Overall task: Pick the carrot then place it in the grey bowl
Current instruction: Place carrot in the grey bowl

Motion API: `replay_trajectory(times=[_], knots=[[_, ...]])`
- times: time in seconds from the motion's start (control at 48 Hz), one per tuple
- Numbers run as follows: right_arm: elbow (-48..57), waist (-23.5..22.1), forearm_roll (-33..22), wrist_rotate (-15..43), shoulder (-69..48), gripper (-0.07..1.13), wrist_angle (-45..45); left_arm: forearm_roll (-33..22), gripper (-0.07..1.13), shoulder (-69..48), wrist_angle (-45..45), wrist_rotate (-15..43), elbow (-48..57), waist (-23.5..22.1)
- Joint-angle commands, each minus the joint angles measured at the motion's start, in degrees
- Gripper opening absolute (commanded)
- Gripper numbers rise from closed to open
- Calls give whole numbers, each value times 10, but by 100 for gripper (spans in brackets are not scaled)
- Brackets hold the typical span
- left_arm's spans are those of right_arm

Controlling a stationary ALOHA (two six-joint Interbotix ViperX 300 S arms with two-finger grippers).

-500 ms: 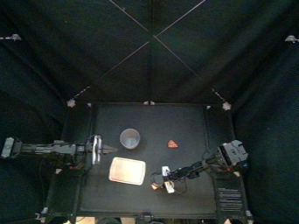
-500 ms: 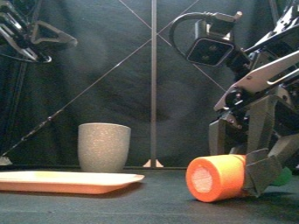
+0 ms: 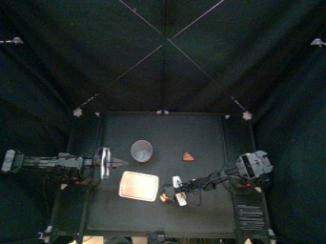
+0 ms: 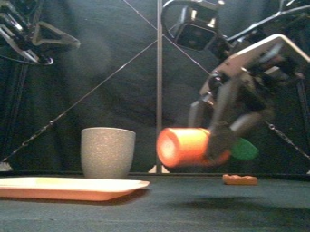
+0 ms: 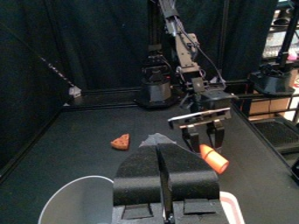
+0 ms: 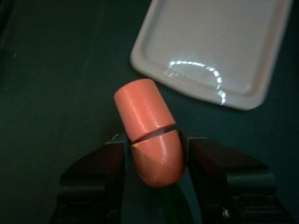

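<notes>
While the right gripper (image 4: 224, 136) holds the carrot (image 4: 188, 147) in the air, clear of the table (image 3: 211, 133), its jaws are part closed, one pressed to each side of it, apparently near the green end, though the front view hides the contact; in the right wrist view the carrot juts straight out from between them; its long axis lies about level, blunt orange end toward the left and front, green end to the right. From above, the cup (image 3: 141, 149) stands behind and left of the carrot, with the tray (image 3: 137, 185) between them, just left of the jaws; so the carry should run leftward and back over the tray, and the carrot will likely need tipping end-down to enter the tall mouth. An orange toy (image 3: 190, 155) lies apart, right of the cup. Nearer the cup but idle, the left gripper (image 3: 105, 164) rests at the table's left, jaws together on nothing.
</notes>
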Motion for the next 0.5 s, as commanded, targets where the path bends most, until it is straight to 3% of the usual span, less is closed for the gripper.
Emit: replay_trajectory(times=[0.021, 0.208, 0.5], knots=[[-45, -42, -36, -3, -50, 23, 24, 1, -4, 0, -3, 1, -9, 1], [-100, -97, -95, -1, -71, 23, 26, 2, -4, 0, -3, 1, -9, 1], [-211, -182, -122, -2, -16, 23, -17, 2, -4, 1, -3, 1, -9, 1]])
